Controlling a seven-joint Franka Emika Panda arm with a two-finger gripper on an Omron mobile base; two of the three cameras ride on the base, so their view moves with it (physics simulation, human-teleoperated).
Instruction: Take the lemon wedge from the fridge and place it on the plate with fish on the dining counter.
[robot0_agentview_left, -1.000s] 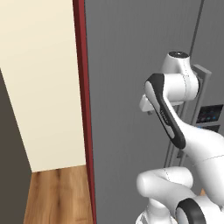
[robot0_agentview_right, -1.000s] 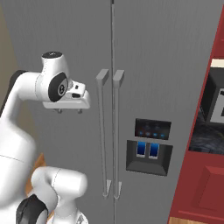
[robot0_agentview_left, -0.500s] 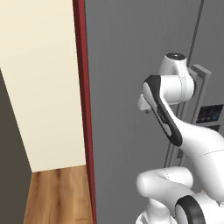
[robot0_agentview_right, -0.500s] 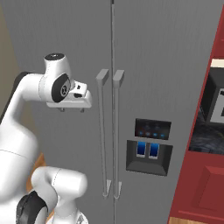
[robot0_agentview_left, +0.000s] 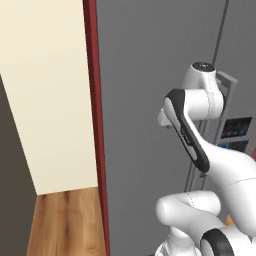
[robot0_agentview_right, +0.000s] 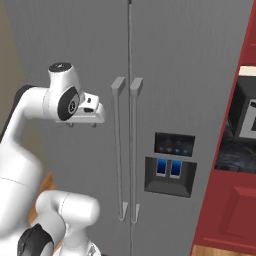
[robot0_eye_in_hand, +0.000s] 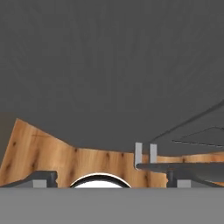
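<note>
gripper (robot0_agentview_right: 82, 124): jaws spread wide, holding nothing, pointing down. fridge (robot0_agentview_right: 190, 70): tall grey double-door unit straight ahead of the jaws, both doors shut; its paired vertical bar handles (robot0_agentview_right: 126, 150) stand just beside the jaws without touching; dark dispenser panel (robot0_agentview_right: 170, 165) with blue light beyond the handles, lower down.

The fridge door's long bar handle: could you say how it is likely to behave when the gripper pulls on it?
The left bar handle looks rigid, so it probably won't flex. It looks smooth, so the open gripper might slip. The tall fridge door looks heavy and would probably swing slowly.
</note>
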